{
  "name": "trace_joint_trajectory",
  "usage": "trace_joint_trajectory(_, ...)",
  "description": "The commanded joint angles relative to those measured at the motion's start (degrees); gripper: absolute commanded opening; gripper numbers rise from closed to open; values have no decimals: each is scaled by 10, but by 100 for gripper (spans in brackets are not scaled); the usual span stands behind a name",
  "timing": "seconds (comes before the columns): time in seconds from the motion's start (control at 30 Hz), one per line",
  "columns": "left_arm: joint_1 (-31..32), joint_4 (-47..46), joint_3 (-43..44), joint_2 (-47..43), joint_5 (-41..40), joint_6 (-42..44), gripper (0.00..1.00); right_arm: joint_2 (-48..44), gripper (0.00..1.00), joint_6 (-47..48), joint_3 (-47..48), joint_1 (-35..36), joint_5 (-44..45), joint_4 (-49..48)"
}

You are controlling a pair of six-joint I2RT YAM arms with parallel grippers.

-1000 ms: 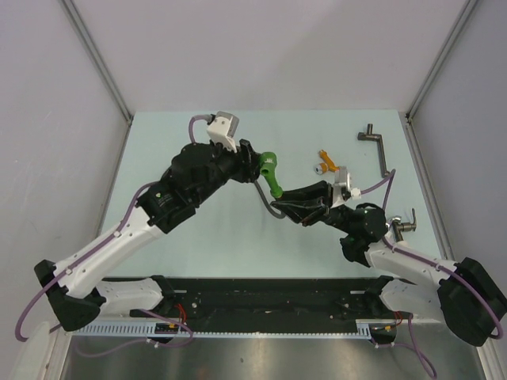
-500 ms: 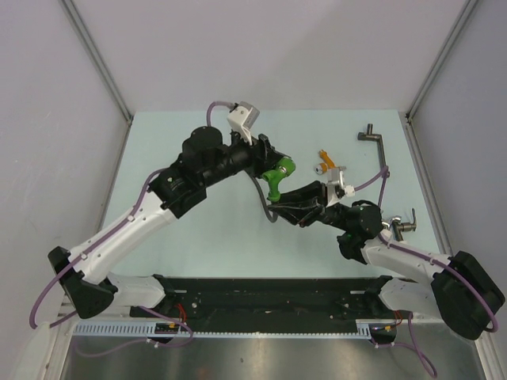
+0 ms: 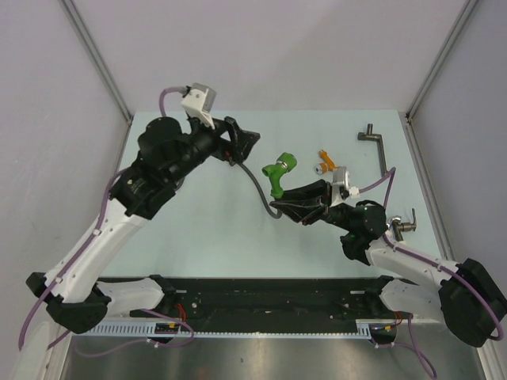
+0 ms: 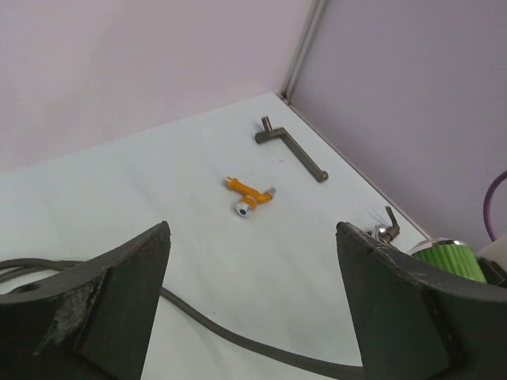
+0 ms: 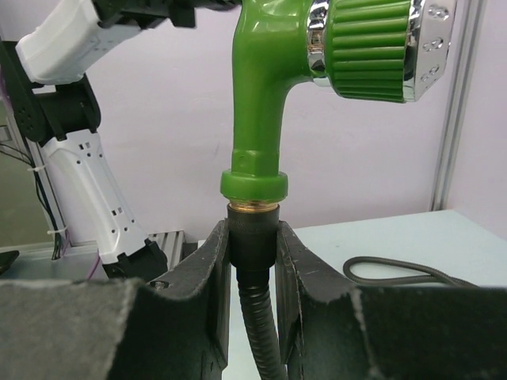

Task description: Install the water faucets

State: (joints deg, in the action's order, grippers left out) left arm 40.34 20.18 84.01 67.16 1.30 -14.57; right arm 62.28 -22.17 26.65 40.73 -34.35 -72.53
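Hose [image 5: 259, 336]: my right gripper [image 5: 252, 261] is pinching it below green faucet [image 5: 257, 95].
Left gripper [image 4: 252, 237] gaping empty; orange faucet [image 4: 249, 195] lying right of green one.

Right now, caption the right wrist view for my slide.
Right tool clamps the black hose just below the green faucet standing upright on its end.

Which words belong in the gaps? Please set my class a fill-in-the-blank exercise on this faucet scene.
1. The right gripper is shut on the black ___ just below the green faucet.
2. The left gripper is ___ and holds nothing.
3. The loose faucet lying on the table is ___ in colour.
Missing words: hose, open, orange.
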Motion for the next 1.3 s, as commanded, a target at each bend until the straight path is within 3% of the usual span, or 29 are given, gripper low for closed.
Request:
trace_joint_trajectory(0.0, -4, 43, 72, -32, -76, 40, 91, -23, 0, 35, 17, -1, 28, 6)
trace_joint_trajectory(0.1, -4, 77, 117, -17, -50, 33, 96, -24, 0, 55, 17, 3, 39, 22)
trace_joint_trajectory(0.37, -3, 186, 235, 89, 191, 11, 99, -23, 0, 100, 25, 17, 52, 68)
trace_joint_trajectory(0.67, 41, 252, 266, 159, 172, 61, 98, -16, 0, 115, 31, 30, 54, 78)
trace_joint_trajectory(0.87, 69, 279, 282, 184, 163, 88, 87, -4, 0, 110, 34, 30, 47, 71)
trace_joint_trajectory(1.03, 85, 283, 280, 182, 206, 106, 67, 6, 0, 98, 36, 24, 44, 65)
trace_joint_trajectory(1.17, 96, 283, 274, 175, 245, 141, 51, 28, 0, 30, 36, 0, 25, 32)
trace_joint_trajectory(1.27, 102, 284, 266, 167, 284, 175, 45, 51, 0, -15, 44, -26, 3, 4)
